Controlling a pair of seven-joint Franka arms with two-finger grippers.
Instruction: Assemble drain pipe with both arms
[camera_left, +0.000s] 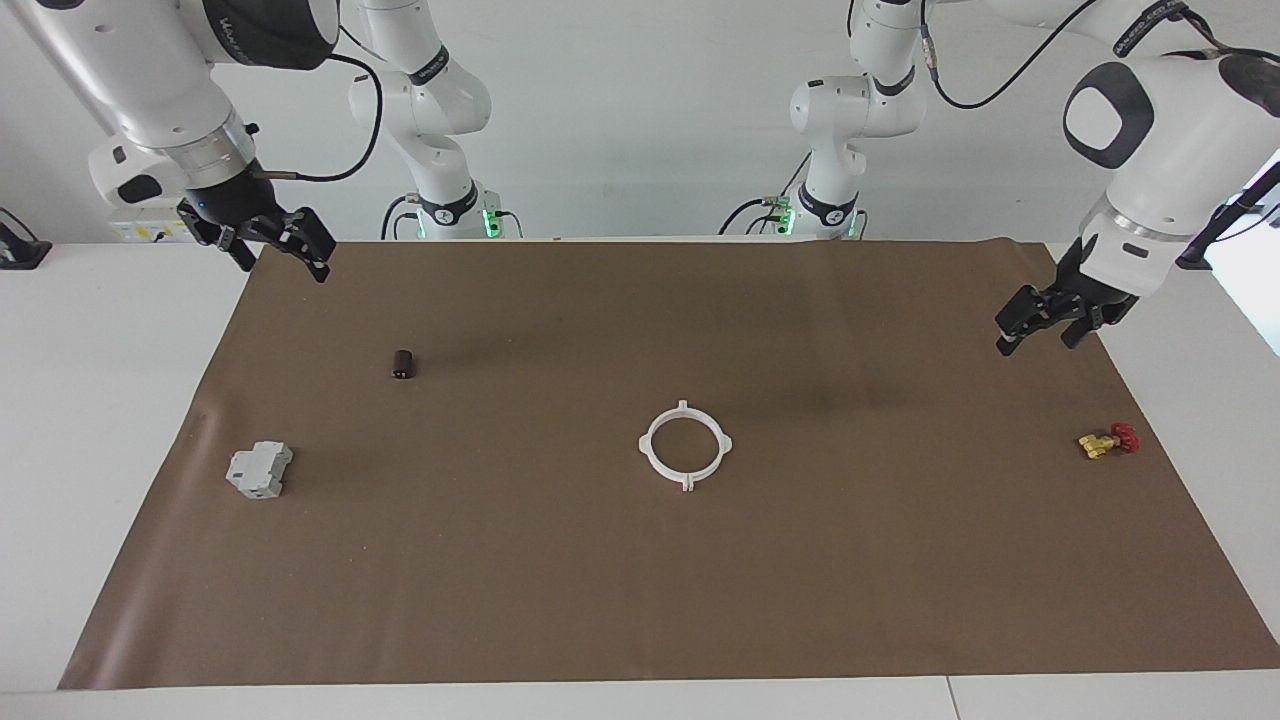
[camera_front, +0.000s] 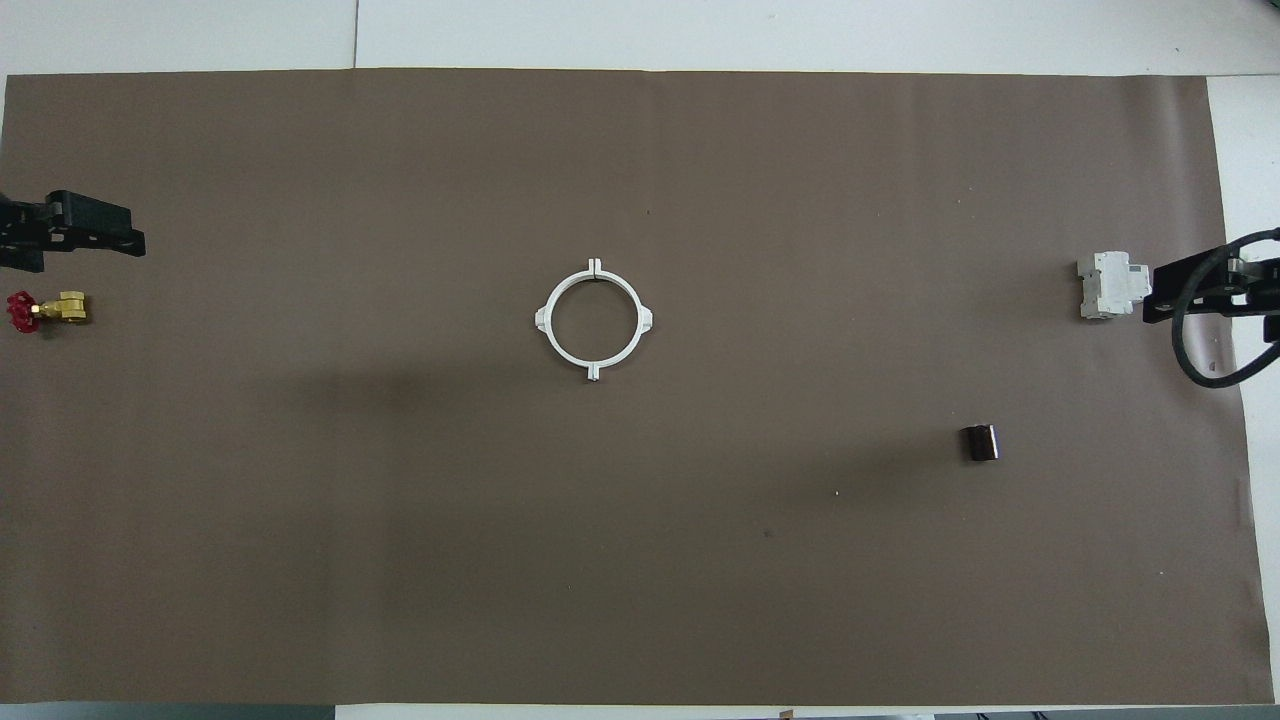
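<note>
Risk is low: the drain pipe ring (camera_left: 685, 445) lies joined mid-worktop, untouched. Left hand (camera_left: 1037, 325) and right hand (camera_left: 270, 245) hang spread over the mat's ends; any return sweep could knock its halves apart.

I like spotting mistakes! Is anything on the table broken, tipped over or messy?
Nothing stands out. The drain pipe lies flat as one closed ring mid-mat. The grey block, dark cylinder and valve sit apart, unspilled. The left gripper and right gripper hang over the mat's ends, empty.

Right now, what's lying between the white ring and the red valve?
Nothing: in the overhead view only bare brown mat lies between the ring and the valve.
</note>
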